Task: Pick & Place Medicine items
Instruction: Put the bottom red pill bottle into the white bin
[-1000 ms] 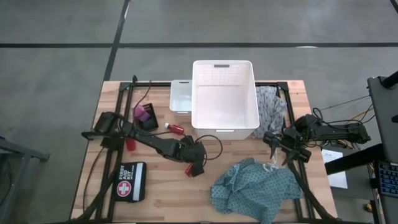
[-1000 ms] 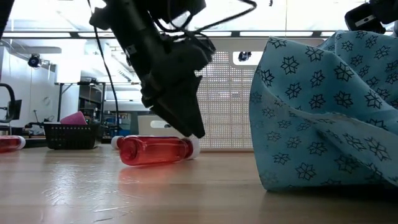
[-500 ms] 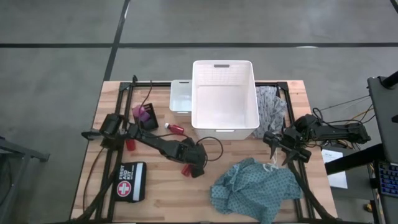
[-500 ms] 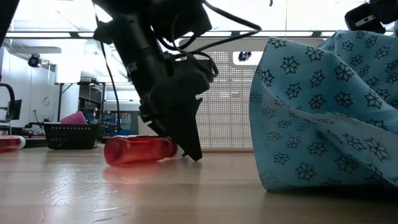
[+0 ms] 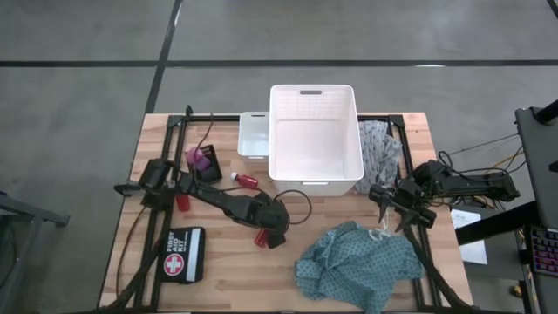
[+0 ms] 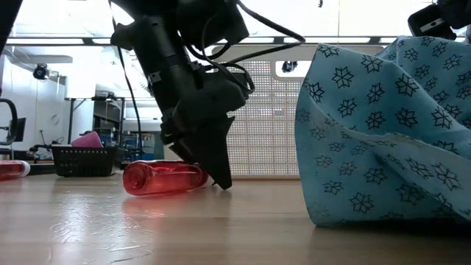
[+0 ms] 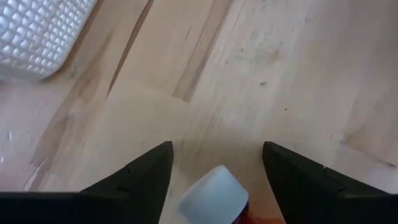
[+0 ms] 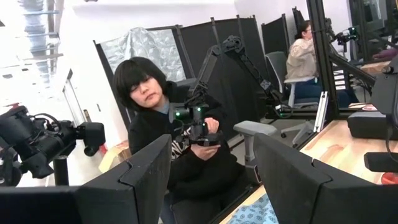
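Bottle (image 6: 163, 179), red, lying on desk (image 6: 235, 228), looks light and apt to roll; left hand (image 7: 214, 171), fingers spread astride its white cap (image 7: 214, 193), should pinch mid-body.

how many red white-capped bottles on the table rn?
3. One small red white-capped plastic bottle lies at the left tool; a second bottle beside the small white bin; a third bottle near the left arm's shoulder, partly covered. The arm may hide more.
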